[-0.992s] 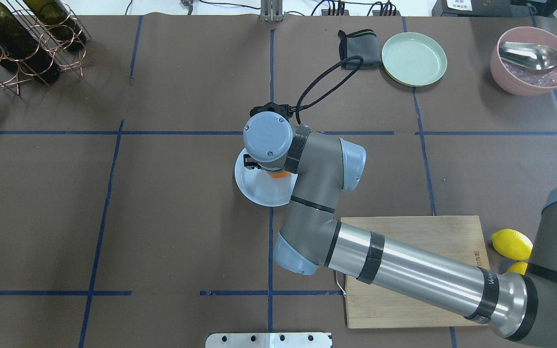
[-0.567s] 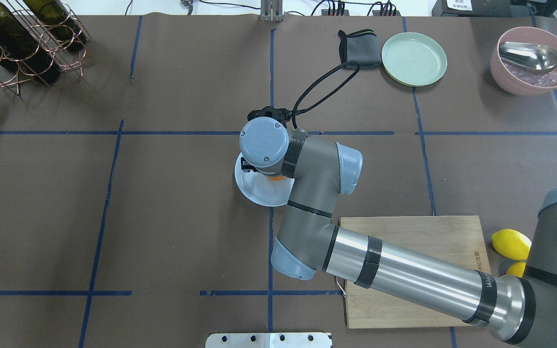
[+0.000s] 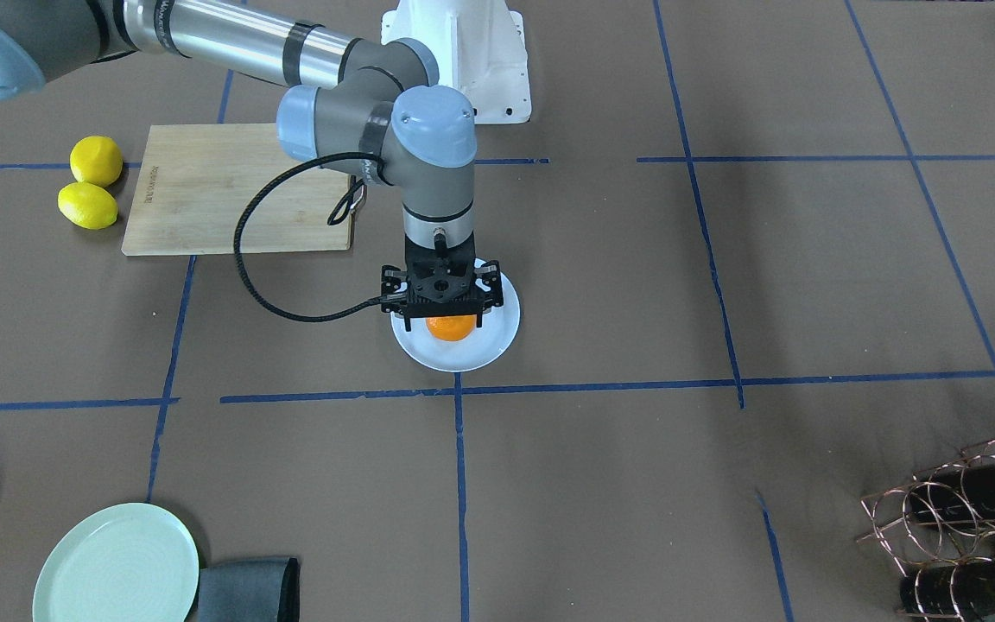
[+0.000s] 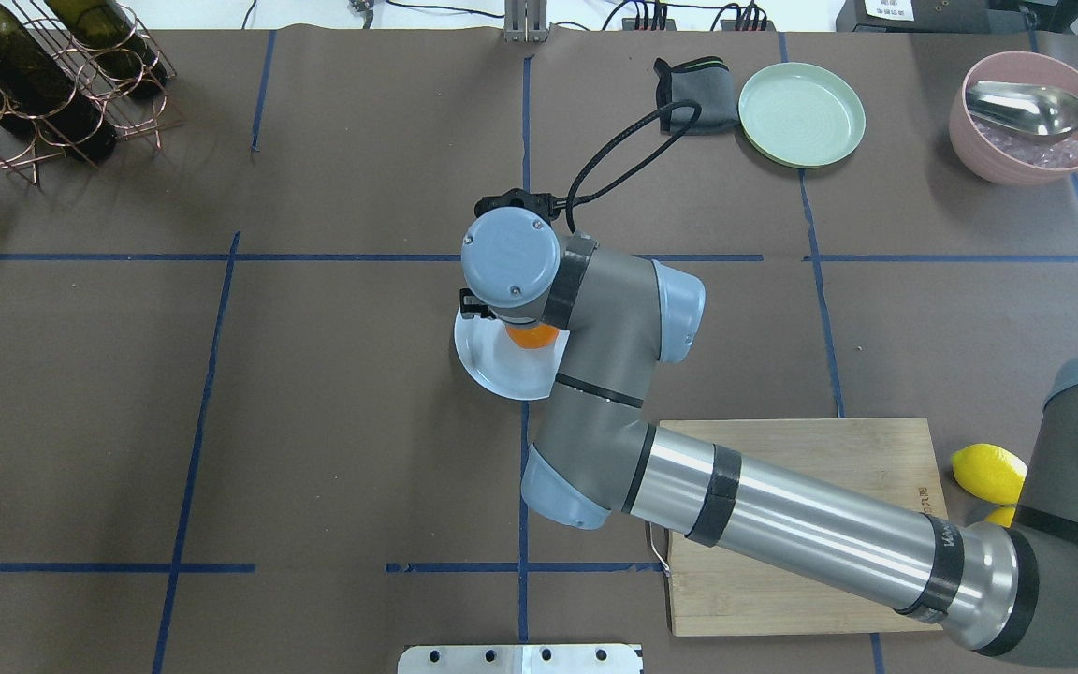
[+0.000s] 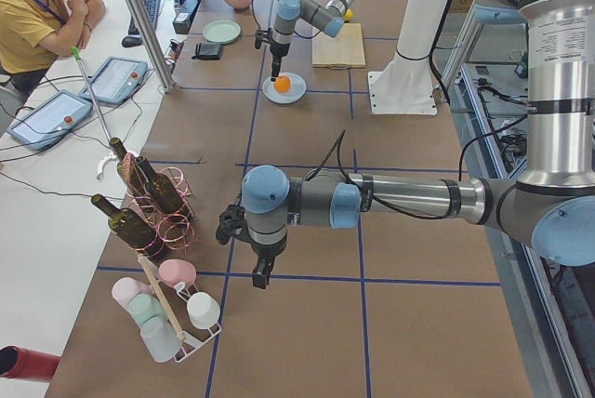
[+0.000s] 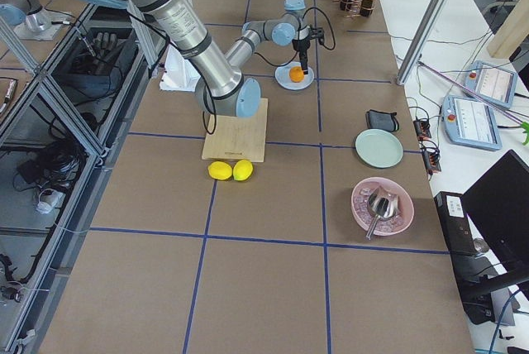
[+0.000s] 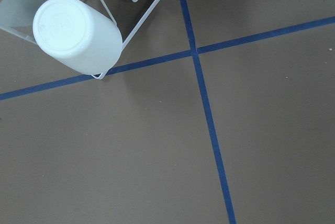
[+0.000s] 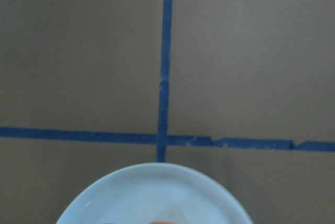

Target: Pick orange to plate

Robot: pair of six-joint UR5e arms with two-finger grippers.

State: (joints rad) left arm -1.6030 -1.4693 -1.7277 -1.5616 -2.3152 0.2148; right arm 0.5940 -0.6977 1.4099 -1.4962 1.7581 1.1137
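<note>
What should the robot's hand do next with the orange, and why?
Probably lift the right gripper straight up. The orange already seems to rest on the plate, and the jaws stand apart on either side of it, so the drop looks done. Rising straight should avoid nudging it.

The right arm (image 4: 782, 524) stretches out, wrist vertical, the right pincer (image 3: 445, 321) pointing down, jaws apart.
</note>
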